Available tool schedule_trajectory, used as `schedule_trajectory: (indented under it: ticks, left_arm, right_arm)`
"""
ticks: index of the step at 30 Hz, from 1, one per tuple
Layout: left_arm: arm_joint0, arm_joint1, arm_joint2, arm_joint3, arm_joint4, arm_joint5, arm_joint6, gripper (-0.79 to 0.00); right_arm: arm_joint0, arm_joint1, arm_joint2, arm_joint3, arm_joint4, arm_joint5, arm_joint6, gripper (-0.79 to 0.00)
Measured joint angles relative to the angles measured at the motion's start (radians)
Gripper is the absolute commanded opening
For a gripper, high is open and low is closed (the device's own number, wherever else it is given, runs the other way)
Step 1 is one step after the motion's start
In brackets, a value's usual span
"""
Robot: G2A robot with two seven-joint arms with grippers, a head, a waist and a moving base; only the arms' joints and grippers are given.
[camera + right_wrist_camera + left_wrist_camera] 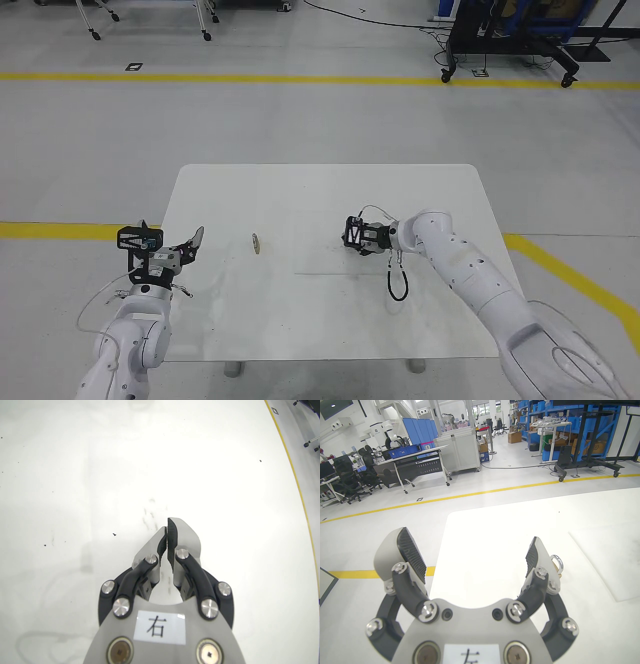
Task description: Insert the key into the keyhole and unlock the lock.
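Observation:
A small brass padlock (256, 243) with a silver shackle lies on the white table (300, 190), left of centre. In the left wrist view the padlock (557, 562) peeks out from behind one fingertip. My left gripper (190, 245) hovers at the table's left edge, a short way left of the lock; its fingers (410, 550) stand wide open and hold nothing. My right gripper (350, 234) sits low over the middle of the table, right of the lock, pointing toward it. The right gripper (167, 525) is shut, pads pressed together; I cannot tell whether anything is pinched between them.
A black cable loop (397, 282) hangs by the right forearm onto the table. A thin white mat (607, 562) covers part of the tabletop. Yellow floor lines (300, 78) run behind and beside the table.

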Motion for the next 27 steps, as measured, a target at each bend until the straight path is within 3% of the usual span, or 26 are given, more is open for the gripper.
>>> schedule_trajectory:
  ticks: [14,27]
  left_arm:
    - [0.000,0.000,0.000,0.000,0.000,0.000,0.000,0.000]
    - [0.000,0.000,0.000,0.000,0.000,0.000,0.000,0.000]
  right_arm:
    - [-0.069,0.050,0.049,-0.076,-0.041,-0.009,-0.181,-0.785]
    - [-0.094,0.053,0.068,-0.087,0.013,0.008,-0.218,-0.785]
